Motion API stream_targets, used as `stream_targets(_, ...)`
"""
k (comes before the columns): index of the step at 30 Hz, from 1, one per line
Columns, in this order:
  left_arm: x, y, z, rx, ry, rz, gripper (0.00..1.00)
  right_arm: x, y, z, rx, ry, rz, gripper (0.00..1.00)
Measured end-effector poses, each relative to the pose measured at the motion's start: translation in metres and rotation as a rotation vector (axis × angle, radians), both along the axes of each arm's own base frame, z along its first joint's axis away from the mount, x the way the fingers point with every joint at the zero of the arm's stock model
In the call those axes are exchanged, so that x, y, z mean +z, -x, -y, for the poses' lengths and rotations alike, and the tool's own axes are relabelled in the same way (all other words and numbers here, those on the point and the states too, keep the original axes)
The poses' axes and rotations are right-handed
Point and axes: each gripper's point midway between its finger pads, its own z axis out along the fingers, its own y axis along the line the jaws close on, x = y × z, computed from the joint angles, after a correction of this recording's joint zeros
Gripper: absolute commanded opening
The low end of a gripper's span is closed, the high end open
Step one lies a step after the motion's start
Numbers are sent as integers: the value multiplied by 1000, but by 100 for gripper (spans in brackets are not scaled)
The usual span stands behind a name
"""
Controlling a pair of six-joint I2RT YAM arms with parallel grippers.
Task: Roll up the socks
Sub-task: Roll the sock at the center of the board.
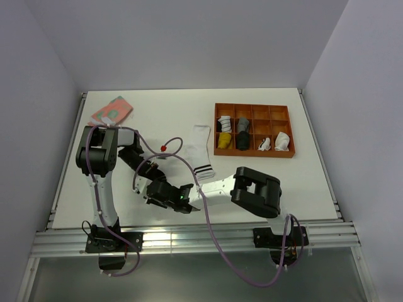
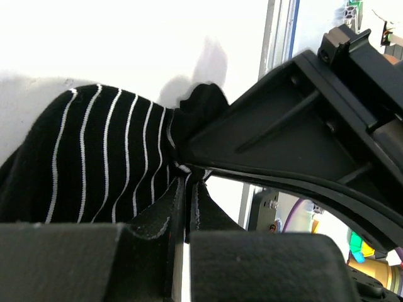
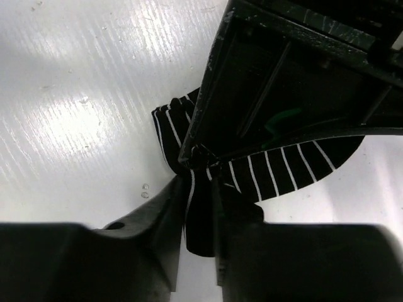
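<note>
Left wrist, black striped sock (image 2: 107, 157) pinched in both arms' jaws

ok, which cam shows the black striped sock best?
Left wrist: the black striped sock is large in frame, stripes clear. Right wrist shows a smaller, partly blocked patch. Top external barely shows it.

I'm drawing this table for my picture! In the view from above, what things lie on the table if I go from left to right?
pink sock with teal patches → white sock with black bands → orange tray
</note>
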Motion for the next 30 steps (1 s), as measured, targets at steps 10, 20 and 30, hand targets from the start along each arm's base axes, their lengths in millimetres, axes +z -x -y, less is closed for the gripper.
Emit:
stream_targets(10, 4, -12, 1, 13, -14, 17, 15, 2, -1, 4, -17, 9, 13, 9)
stream_targets(20, 26, -62, 4, 118, 20, 153, 20, 2, 4, 34, -58, 45, -14, 9)
stream_targets(30, 17, -64, 1, 193, -18, 155, 18, 2, 23, 46, -16, 103, -123, 9)
